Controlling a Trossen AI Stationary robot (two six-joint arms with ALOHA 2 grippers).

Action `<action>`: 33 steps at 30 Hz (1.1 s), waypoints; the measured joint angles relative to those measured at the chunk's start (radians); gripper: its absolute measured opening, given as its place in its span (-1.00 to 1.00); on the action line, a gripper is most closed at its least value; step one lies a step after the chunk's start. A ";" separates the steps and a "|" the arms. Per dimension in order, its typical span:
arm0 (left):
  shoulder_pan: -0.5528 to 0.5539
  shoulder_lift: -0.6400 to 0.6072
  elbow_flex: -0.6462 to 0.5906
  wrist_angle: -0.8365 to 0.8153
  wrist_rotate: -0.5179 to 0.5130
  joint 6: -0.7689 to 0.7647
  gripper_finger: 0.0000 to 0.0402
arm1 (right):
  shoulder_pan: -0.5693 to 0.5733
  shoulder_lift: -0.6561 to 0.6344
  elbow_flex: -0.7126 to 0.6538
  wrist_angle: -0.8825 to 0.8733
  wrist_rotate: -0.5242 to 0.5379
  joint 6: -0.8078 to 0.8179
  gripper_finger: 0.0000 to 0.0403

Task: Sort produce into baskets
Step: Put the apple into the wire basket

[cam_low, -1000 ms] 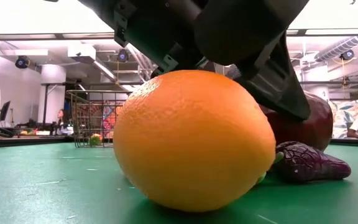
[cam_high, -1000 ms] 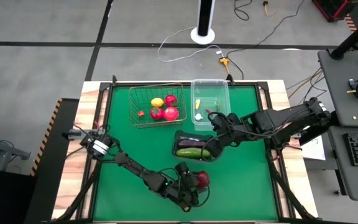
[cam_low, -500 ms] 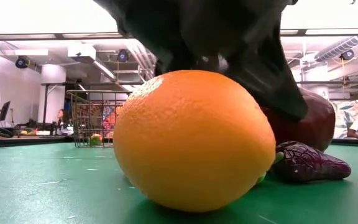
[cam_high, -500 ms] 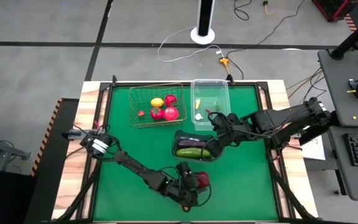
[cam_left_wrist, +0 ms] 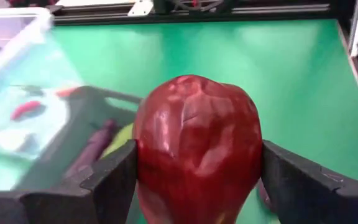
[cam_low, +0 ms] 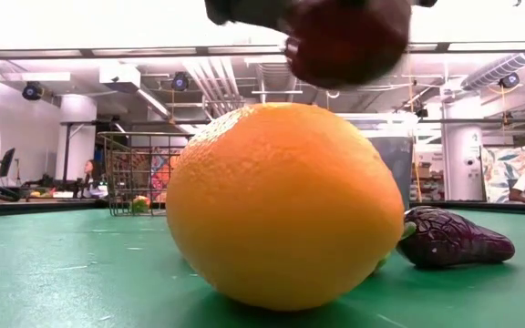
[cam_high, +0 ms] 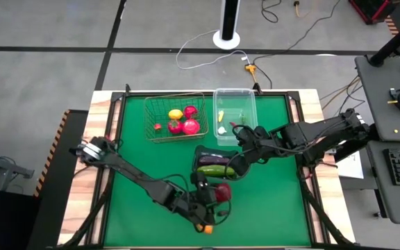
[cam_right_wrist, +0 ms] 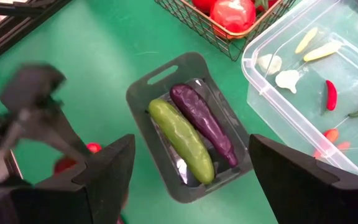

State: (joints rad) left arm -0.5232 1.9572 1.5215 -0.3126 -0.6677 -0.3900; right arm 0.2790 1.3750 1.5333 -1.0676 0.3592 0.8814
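2 grippers are in view over the green table [cam_high: 144, 167]. The left gripper [cam_left_wrist: 197, 174], at lower centre of the high view, is clamped on a dark-red apple [cam_left_wrist: 196, 146], 1 finger pressed to each side of the fruit; in the low view the apple [cam_low: 344, 36] hangs at the top of the frame, clear of the mat. The right gripper [cam_high: 237, 158] hovers right of centre in the high view, above the right end of the dark tray [cam_right_wrist: 143, 93], its fingers spread wide and holding nothing.

The tray holds 1 green cucumber [cam_right_wrist: 180, 140] and 1 purple eggplant [cam_right_wrist: 202, 123] lying side by side. Upper centre in the high view stands the wire basket [cam_high: 148, 119] with a yellow lemon [cam_high: 176, 114] and red round fruits [cam_high: 191, 126]. Just to its right, the clear tub [cam_right_wrist: 272, 102] holds white garlic [cam_right_wrist: 287, 78], a red chili [cam_right_wrist: 331, 94] and other small pieces.

An orange [cam_low: 285, 205] sits on the mat, filling the middle of the low view, with a second eggplant [cam_low: 454, 239] at lower right behind it. Beyond the table the low view shows a bright room with pillars, ceiling ducts and people far off at both edges.
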 joint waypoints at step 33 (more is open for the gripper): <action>0.897 -0.523 -0.292 -0.745 0.342 0.215 0.40 | -0.001 0.001 0.000 0.010 0.030 0.113 0.52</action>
State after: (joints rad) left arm 0.3738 1.4337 1.2299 -1.0575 -0.3255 -0.1754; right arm 0.2785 1.3760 1.5333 -1.0578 0.3892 0.9942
